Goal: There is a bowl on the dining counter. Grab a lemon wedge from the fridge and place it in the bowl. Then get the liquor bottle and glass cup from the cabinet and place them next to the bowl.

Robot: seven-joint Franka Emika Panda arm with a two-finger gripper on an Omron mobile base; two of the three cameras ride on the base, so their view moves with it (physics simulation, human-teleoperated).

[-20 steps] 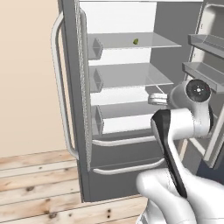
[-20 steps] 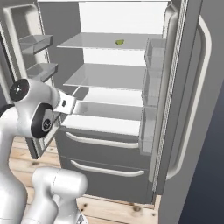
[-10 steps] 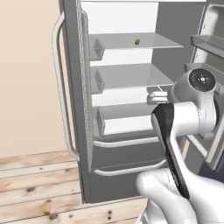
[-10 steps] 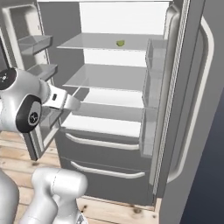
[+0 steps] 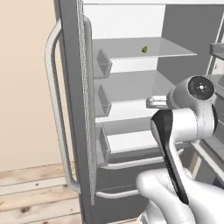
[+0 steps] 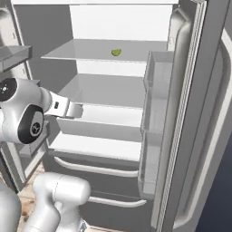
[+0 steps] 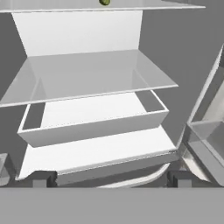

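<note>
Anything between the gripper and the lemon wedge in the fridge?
No object. In the hand view the open gripper faces the bare middle shelf; the lemon wedge sits on the shelf above.

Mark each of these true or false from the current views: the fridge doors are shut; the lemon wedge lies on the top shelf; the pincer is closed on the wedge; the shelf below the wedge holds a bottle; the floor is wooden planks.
1. The tall dark grey fridge has its doors shut. False: both doors stand open, showing the white-grey shelves.
2. The small green lemon wedge lies on the top shelf. True.
3. The pincer is closed on the wedge. False: it is open and empty, well below the wedge.
4. The middle shelf holds a bottle. False: it is bare.
5. The floor is light wooden planks. True.
</note>
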